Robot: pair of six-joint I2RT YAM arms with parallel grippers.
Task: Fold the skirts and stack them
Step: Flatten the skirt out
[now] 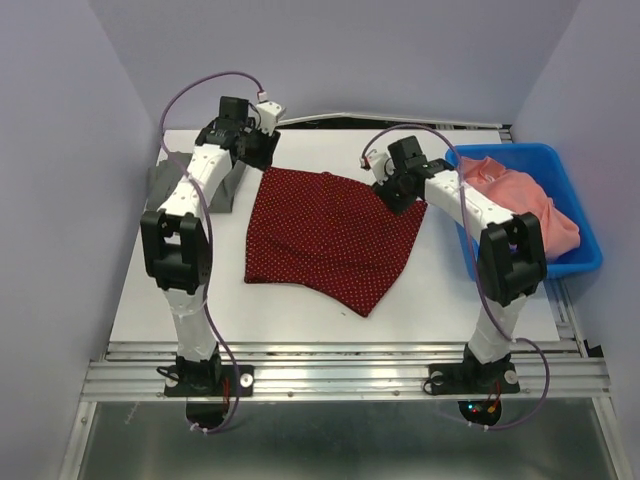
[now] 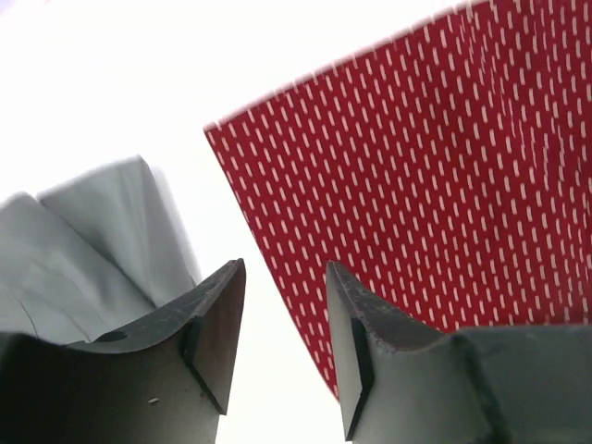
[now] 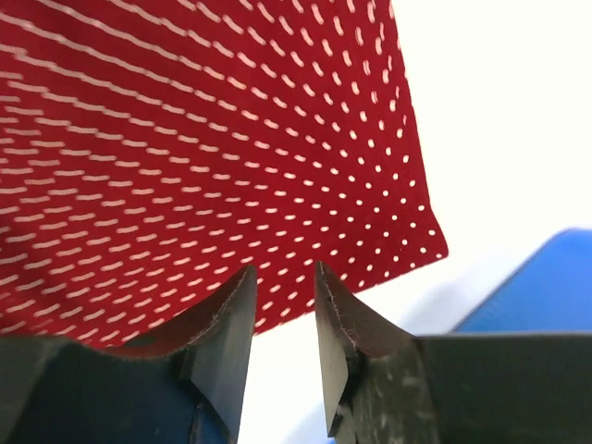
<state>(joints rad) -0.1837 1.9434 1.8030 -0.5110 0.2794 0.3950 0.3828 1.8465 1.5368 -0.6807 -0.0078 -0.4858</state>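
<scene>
The dark red polka-dot skirt [image 1: 330, 235] lies spread flat in the middle of the white table [image 1: 150, 300]. The grey skirt [image 1: 232, 192] lies at the back left, partly hidden under my left arm. My left gripper [image 1: 262, 152] hovers at the red skirt's back left corner. In the left wrist view it [image 2: 285, 277] is open over bare table, with the red skirt [image 2: 416, 185] to its right and the grey skirt [image 2: 102, 250] to its left. My right gripper [image 1: 397, 190] is at the red skirt's back right corner. It [image 3: 285, 277] is open and empty, just inside the red skirt's edge [image 3: 231, 157].
A blue bin [image 1: 588, 262] stands at the table's right edge, behind my right arm, with pink cloth [image 1: 520, 195] in it. Its blue wall [image 3: 536, 277] shows to the right in the right wrist view. Grey walls close in the back and both sides.
</scene>
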